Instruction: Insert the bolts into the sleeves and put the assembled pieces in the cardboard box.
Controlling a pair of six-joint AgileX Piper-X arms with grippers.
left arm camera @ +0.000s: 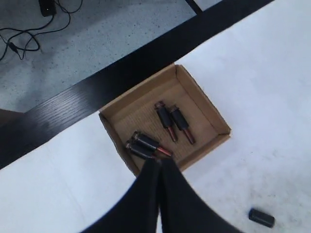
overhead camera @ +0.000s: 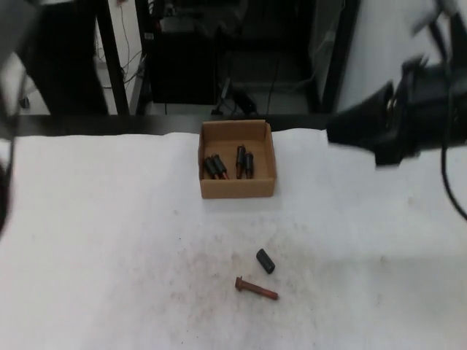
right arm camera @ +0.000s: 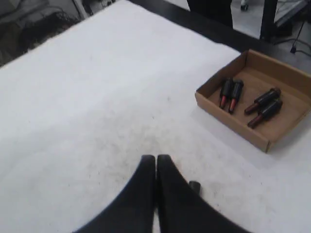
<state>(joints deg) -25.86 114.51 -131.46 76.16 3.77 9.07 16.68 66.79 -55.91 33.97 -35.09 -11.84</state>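
A cardboard box [overhead camera: 237,188] sits at the back middle of the white bench with several assembled bolt-and-sleeve pieces [overhead camera: 228,165] lying in it. The box [left arm camera: 204,108] and its pieces [left arm camera: 173,121] are also in the left wrist view, the box [right arm camera: 228,115] in the right wrist view. In front of the box lie a loose black sleeve [overhead camera: 265,260] and a reddish bolt [overhead camera: 256,288], apart from each other. The sleeve [left arm camera: 261,217] shows beside my left gripper [left arm camera: 160,162], which is shut and empty, raised off to the left of the box. My right gripper [right arm camera: 156,159] is shut and empty above the bench, the sleeve [right arm camera: 195,185] just past its fingers.
A black arm [overhead camera: 408,109] hangs blurred at the right above the bench. The bench's far black edge [overhead camera: 109,122] runs behind the box, with floor and cables beyond. Rusty smudges mark the cloth around the bolt.
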